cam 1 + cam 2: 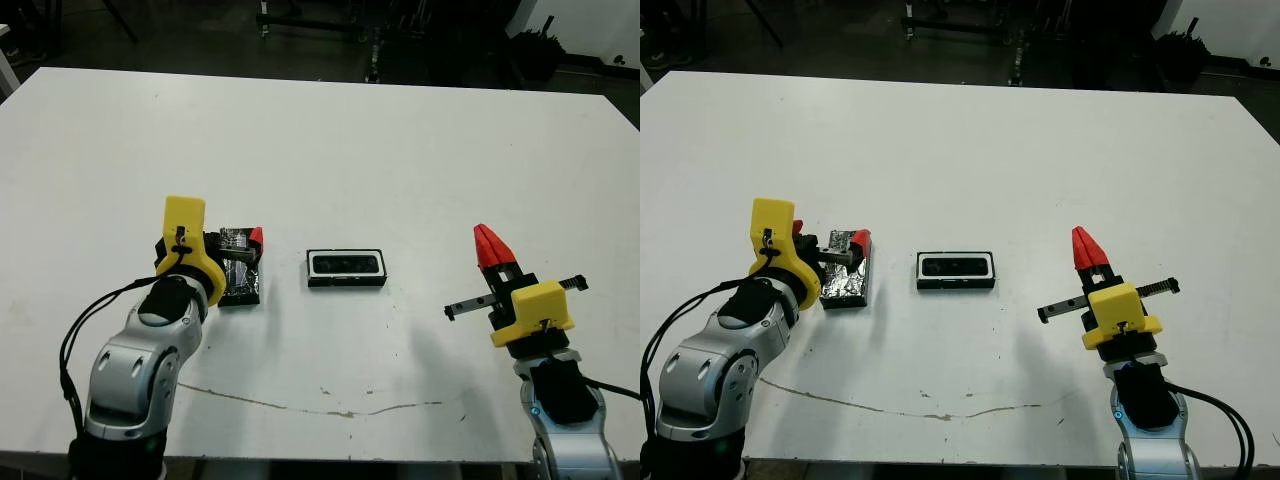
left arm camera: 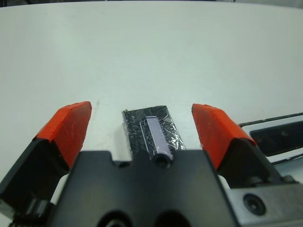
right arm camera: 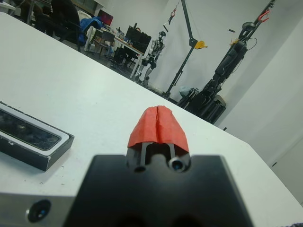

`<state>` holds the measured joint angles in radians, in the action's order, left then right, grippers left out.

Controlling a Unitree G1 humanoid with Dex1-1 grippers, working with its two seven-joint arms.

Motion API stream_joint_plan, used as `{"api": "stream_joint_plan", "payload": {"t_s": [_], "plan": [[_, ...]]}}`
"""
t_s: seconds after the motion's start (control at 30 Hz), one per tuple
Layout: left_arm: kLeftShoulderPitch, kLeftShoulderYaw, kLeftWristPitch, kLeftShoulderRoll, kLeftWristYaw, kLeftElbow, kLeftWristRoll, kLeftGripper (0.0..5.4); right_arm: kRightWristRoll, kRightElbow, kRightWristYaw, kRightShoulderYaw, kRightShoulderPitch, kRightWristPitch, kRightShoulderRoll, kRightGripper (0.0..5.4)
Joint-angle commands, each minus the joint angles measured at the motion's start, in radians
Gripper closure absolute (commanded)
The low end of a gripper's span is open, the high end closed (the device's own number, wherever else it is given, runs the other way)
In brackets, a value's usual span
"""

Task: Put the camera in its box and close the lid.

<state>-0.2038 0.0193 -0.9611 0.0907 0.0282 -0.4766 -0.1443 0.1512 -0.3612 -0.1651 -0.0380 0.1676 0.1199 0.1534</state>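
Your left gripper [image 2: 142, 130] was spread wide, its red fingers [image 2: 71, 125] straddling the lid [image 2: 150, 132], which lay flat on the white table [image 1: 320, 140] with its speckled glossy face and pale strip up. The fingers stood on either side of the panel without visibly pressing it, so you were holding nothing there. In the head views the lid [image 1: 846, 278] sat left of centre, partly under that gripper. Just to its right, apart from it, the box [image 1: 346, 268] rested at the middle of the table, long side running left to right, white lining showing as a rim around the camera [image 1: 346, 264], which lay inside the tray. Your right gripper [image 1: 489, 246] was well off to the right of the box, its two red tips pressed together with nothing between them, touching neither box nor lid.
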Motion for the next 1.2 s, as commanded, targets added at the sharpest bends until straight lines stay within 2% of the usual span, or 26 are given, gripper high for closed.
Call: {"api": "stream_joint_plan", "payload": {"t_s": [0.03,0.27,0.7,0.93,1.07,1.2], "plan": [[-0.009,0.019,-0.041,0.026,-0.005,-0.007,0.022,0.00,0.002,0.000,0.015,0.006,0.005,0.004,0.004,5.39],[-0.012,-0.030,-0.108,-0.031,-0.001,-0.004,-0.016,0.00,0.002,-0.008,0.023,0.017,0.011,-0.006,0.007,5.39],[-0.006,-0.066,-0.142,-0.052,-0.064,0.000,-0.091,0.00,0.027,-0.009,0.038,0.037,0.018,-0.001,0.007,5.39],[-0.007,-0.027,-0.144,-0.022,-0.050,-0.011,-0.062,0.00,0.022,-0.014,0.039,0.044,0.024,0.022,0.005,5.39],[-0.008,0.005,-0.158,0.000,-0.032,-0.021,-0.025,0.00,0.030,-0.022,0.040,0.052,0.026,0.035,0.005,5.39],[-0.009,0.012,-0.178,0.008,-0.047,-0.026,-0.027,0.00,0.026,-0.028,0.038,0.055,0.029,0.034,0.006,5.39]]}}
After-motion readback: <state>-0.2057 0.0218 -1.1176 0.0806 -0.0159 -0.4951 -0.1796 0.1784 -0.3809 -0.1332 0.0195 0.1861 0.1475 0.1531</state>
